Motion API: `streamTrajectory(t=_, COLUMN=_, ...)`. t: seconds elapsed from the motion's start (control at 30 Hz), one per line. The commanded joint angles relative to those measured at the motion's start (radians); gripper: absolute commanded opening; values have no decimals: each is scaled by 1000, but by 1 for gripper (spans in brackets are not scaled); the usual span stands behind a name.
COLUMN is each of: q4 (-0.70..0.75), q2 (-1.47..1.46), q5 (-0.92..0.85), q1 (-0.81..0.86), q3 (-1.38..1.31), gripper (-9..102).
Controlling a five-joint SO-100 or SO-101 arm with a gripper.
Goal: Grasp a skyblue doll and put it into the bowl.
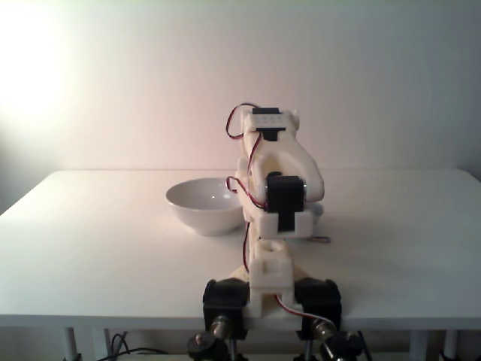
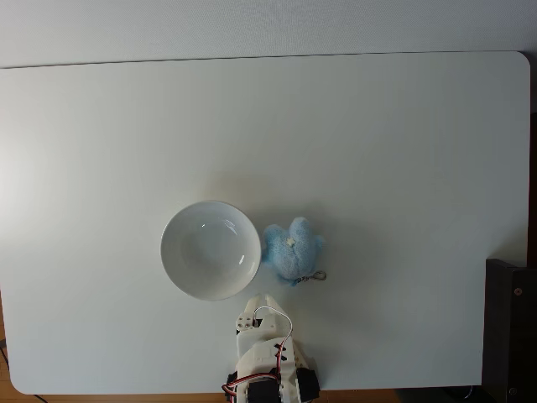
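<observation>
bowl (image 2: 210, 250) stood on white worktop (image 2: 377, 151) | skyblue doll (image 2: 292, 249) lay just beside bowl, on its right in the fixed view from above — outside it | claw (image 2: 256, 304) hovered near bowl's lower rim, grasping nothing — released or clenched, cannot tell

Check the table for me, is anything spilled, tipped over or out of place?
Nothing stands out. The bowl sits upright and empty on the table, and the doll lies just beside its rim, on the right in the top-down fixed view, with a small keyring trailing from it. No spills or damage.
</observation>
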Motion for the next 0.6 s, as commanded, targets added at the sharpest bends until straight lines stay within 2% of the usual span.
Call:
streamTrajectory(t=0.0, q4=25, q2=285, q5=-6, q1=-2, q3=94, gripper=0)
streamTrajectory(t=0.57, q4=25, q2=285, q5=-6, q1=-3, q3=94, gripper=0)
